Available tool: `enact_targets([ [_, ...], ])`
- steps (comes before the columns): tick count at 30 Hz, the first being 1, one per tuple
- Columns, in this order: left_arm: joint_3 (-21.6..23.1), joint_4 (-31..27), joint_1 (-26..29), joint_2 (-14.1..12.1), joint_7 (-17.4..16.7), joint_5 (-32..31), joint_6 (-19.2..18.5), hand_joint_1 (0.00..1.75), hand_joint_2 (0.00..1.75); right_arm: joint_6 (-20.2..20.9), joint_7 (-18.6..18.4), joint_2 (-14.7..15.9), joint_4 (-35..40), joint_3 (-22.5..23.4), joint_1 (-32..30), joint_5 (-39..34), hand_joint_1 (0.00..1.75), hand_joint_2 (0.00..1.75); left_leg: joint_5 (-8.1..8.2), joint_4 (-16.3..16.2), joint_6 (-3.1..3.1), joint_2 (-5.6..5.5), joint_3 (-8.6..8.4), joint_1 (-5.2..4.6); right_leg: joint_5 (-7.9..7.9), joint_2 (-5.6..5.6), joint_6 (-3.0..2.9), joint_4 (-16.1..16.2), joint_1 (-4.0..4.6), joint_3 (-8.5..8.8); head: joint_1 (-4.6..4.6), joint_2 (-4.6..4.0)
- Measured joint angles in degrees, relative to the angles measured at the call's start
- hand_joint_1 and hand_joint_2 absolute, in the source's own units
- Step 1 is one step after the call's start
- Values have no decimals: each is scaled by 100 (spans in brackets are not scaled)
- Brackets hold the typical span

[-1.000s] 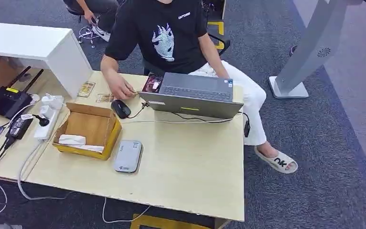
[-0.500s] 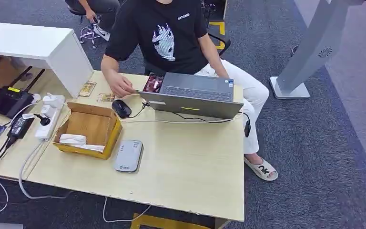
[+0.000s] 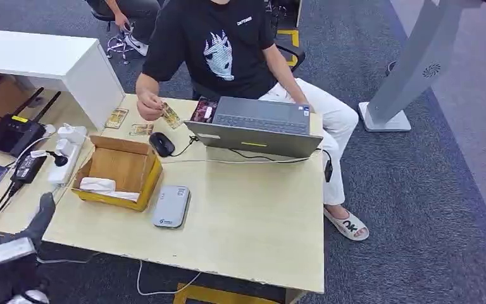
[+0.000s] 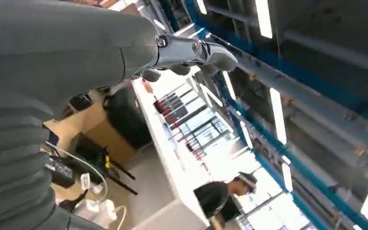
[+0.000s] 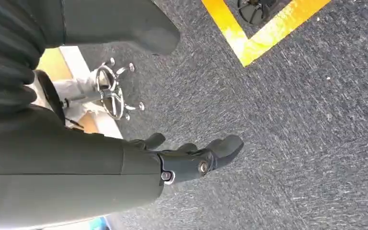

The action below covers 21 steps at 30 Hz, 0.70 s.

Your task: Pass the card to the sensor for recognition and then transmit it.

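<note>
Head view takes in the whole surface (image 3: 240, 215): a person's hand (image 3: 147, 104) holds a card (image 3: 171, 116) in the air above the far edge, just beside the laptop (image 3: 256, 126). Two more cards (image 3: 116, 118) lie flat near that far edge. The sensor (image 3: 170, 206) lies toward the near edge, just beside an open box (image 3: 118, 172). The left hand (image 3: 16, 250) rises at the near left corner, one dark finger pointing up over the edge, holding nothing. The left wrist view looks past that hand (image 4: 191, 57) at ceiling lights, its fingers loosely apart around nothing. The right wrist view shows the right hand (image 5: 191, 153) hanging over grey carpet (image 5: 306, 134), fingers slightly curled but apart, with nothing in them.
</note>
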<state>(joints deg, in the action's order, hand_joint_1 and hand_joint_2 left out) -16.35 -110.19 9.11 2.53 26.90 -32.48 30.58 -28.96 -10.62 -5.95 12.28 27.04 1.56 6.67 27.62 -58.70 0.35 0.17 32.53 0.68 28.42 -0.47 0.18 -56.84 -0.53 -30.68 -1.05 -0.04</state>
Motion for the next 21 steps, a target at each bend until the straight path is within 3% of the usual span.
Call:
enact_targets([
  [4,0,861,-565,-388,-290,-366,-7,0,175,46,-100,0,0,0,-1,91,0,175,-10,0,-6,4,2,-1,-8,7,-7,-4,1,-7,0,0],
  [7,-2,1699,-1039,-702,-546,-1008,287,0,175,114,-149,0,-2,0,1,188,0,175,-10,0,-5,2,5,-1,-8,6,-7,-4,1,-9,0,0],
  [11,-2,3038,-1583,-1101,-502,-1193,664,0,175,155,-201,11,-2,0,1,293,0,175,-10,0,-6,12,7,0,-9,14,-9,-6,1,-14,0,0],
  [16,-2,4074,-1927,-1287,-485,-1379,818,0,175,155,-247,50,-2,15,0,361,0,175,-10,0,-6,11,9,-2,-9,14,-8,-5,1,-17,-4,0],
  [21,11,4434,-1962,-1282,-467,-1783,866,0,175,179,-89,55,0,57,-2,404,0,175,-9,0,-6,13,13,-3,-9,17,-8,-3,0,-21,0,0],
])
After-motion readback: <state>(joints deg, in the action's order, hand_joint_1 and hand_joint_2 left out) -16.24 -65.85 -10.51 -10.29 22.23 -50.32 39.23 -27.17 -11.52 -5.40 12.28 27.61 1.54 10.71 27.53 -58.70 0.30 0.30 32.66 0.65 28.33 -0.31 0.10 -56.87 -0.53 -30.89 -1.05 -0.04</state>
